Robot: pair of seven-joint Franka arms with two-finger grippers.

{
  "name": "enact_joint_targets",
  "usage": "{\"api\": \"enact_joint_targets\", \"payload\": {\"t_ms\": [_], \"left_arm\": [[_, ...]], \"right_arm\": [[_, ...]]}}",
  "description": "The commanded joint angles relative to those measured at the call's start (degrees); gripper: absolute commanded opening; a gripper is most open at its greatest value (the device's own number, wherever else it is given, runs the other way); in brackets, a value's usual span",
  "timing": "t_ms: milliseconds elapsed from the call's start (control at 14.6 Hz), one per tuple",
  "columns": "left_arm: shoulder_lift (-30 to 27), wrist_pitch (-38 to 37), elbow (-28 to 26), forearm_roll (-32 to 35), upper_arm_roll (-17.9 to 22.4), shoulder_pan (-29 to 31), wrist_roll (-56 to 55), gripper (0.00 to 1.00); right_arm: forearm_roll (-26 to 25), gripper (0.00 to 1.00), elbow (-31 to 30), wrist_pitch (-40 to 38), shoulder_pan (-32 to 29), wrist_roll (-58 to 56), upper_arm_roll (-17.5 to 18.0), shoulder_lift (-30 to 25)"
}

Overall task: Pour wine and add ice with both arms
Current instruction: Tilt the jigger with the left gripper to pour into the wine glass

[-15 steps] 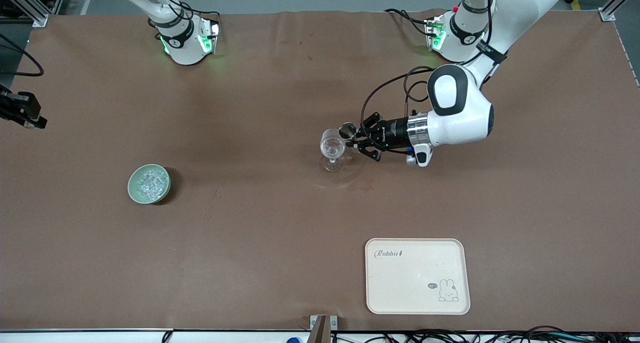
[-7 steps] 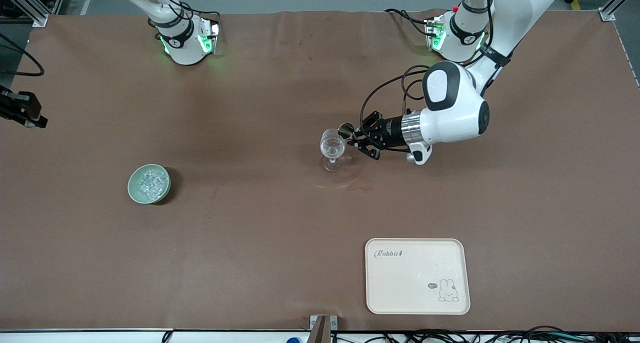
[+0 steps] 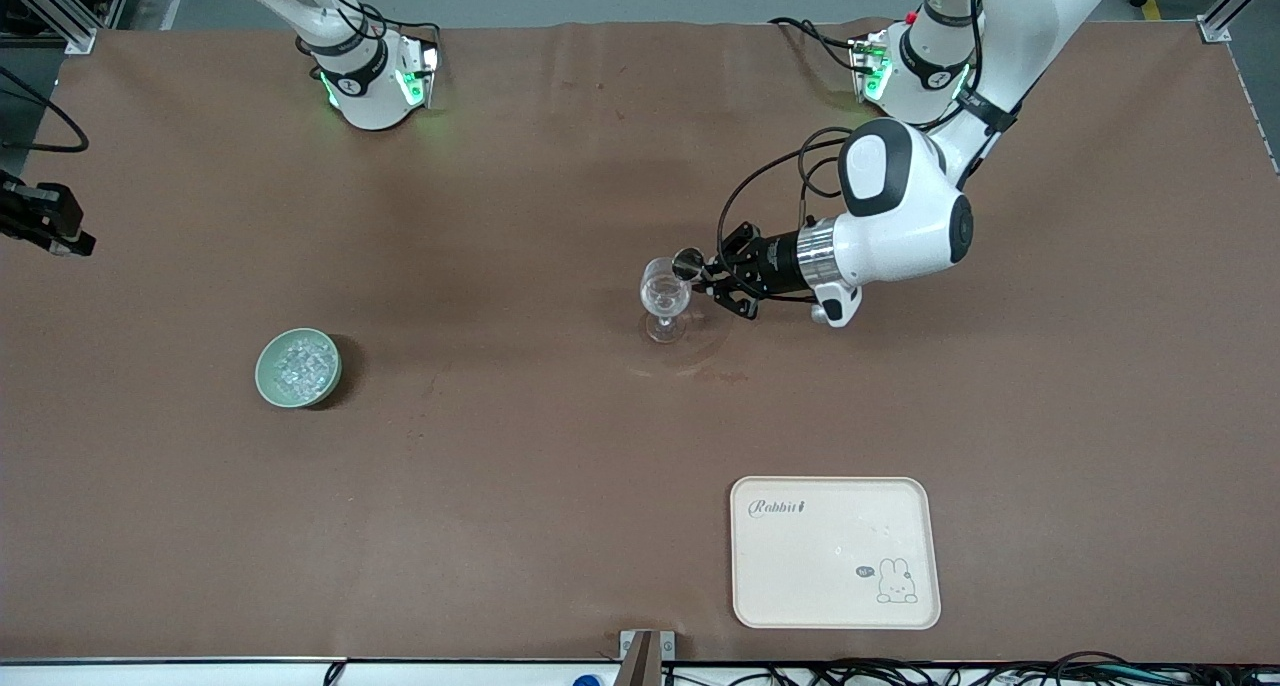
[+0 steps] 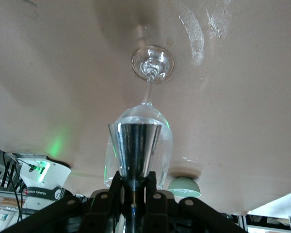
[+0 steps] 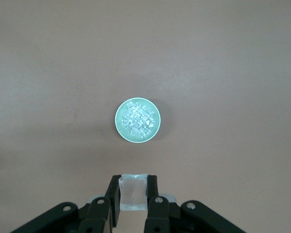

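Left gripper [image 3: 703, 269] at centre frame, clamped on a small metal cup [image 3: 689, 262] tipped against the rim of the wine glass [image 3: 664, 291]: the pouring step, judged under way. Right gripper [image 5: 132, 195], at the left edge of the front view, pinches one ice cube [image 5: 132, 192] high over the green bowl [image 3: 264, 381], which holds the ice [image 3: 300, 364] at mid-height toward the right arm's end of the table. Next move: right the cup, clear the glass, then bring the cube over it. Against the earlier frame, the left wrist sits higher in the frame and the cup closer to the rim; bowl and glass unmoved
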Motion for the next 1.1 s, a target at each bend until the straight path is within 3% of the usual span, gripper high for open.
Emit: {"api": "enact_joint_targets", "payload": {"t_ms": [0,753,1027], "left_arm": [[-1.3,0.8,0.1,4.0,0.0,-1.0,-4.8,0.0],[0.1,0.6,2.5,18.7,0.3,-3.8,-17.3,0.0],[0.5,0.4,2.6,19.2,0.3,-3.5,-17.5,0.0]], "right_arm": [[0.2,0.09,-0.5,-0.2,-0.4,-0.4,0.3,-0.6],[0.2,0.09,-0.9,0.1,-0.3,-0.4,0.3,-0.5],[0.2,0.09,-0.9,0.2,-0.3,-0.4,0.3,-0.5]]}}
